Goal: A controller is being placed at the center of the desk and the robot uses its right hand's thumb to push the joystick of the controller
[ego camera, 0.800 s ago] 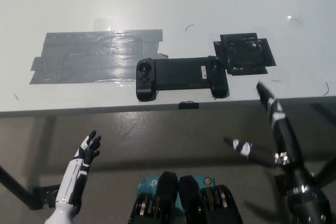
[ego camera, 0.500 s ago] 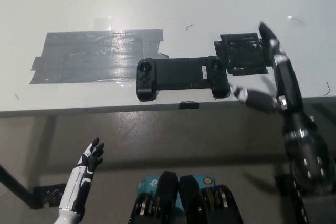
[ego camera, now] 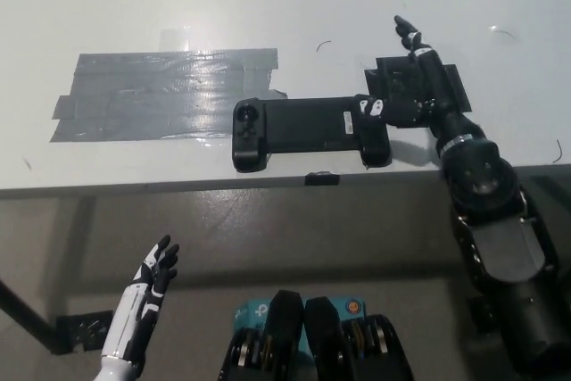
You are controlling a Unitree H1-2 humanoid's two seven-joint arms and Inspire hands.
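Observation:
A black controller (ego camera: 308, 131) lies flat near the front edge of the white desk (ego camera: 268, 6), with a joystick (ego camera: 246, 116) on its left end and another under my thumb at its right end. My black right hand (ego camera: 412, 86) is open over that right end. Its thumb tip (ego camera: 370, 107) rests on or just above the right joystick, and the other fingers (ego camera: 406, 33) point away across the desk. My white left hand (ego camera: 152, 276) hangs open below the desk edge at the lower left.
A wide patch of grey tape (ego camera: 161, 95) covers the desk left of the controller. A black taped square (ego camera: 415, 91) lies under my right hand. A small black clip (ego camera: 319, 178) sits on the desk's front edge.
My right hand has moved forward past the desk edge and swung left over the controller's right end, thumb now at the joystick. The left hand has sunk slightly.

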